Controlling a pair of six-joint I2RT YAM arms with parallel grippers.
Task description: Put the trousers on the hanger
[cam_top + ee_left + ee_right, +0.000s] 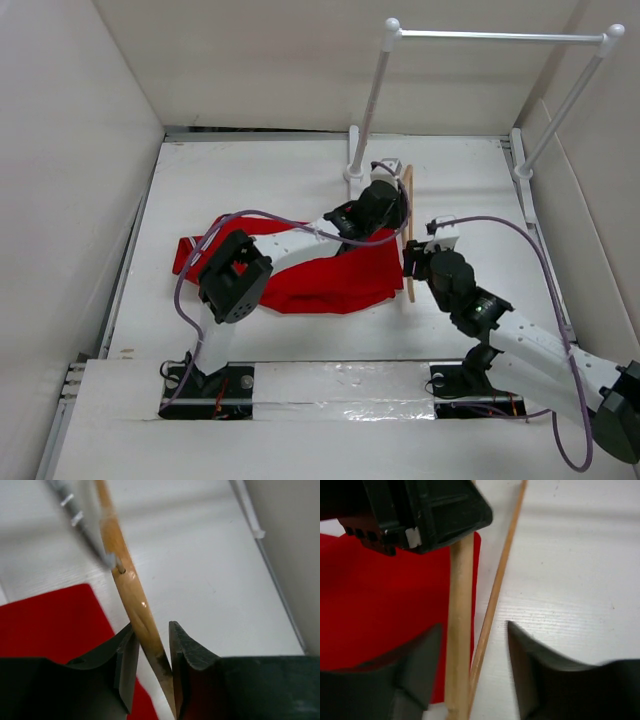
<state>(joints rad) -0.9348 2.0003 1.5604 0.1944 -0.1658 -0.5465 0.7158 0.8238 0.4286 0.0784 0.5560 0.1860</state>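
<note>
Trousers (315,287) lie crumpled flat on the white table (250,180), left of centre, partly under the left arm; their right edge reaches the hanger (409,232); right wrist view shows the red cloth under the hanger's thick wooden bar and ending just past it. Hanger is raised over the table right of the trousers, running near to far, not on the trousers' waist or legs. Left gripper (151,627) at the hanger's far part; jaws close around the wooden arm, right finger (192,670) touching the wood, a thin sliver on the other side; cannot tell if it is truly clamped. Right gripper (475,627) at the hanger's near end; jaws released, straddling both thick bar and thin rod, gaps on each side, nothing grasped. White clothes rail (500,36) stands at far right, apart from the hanger.
</note>
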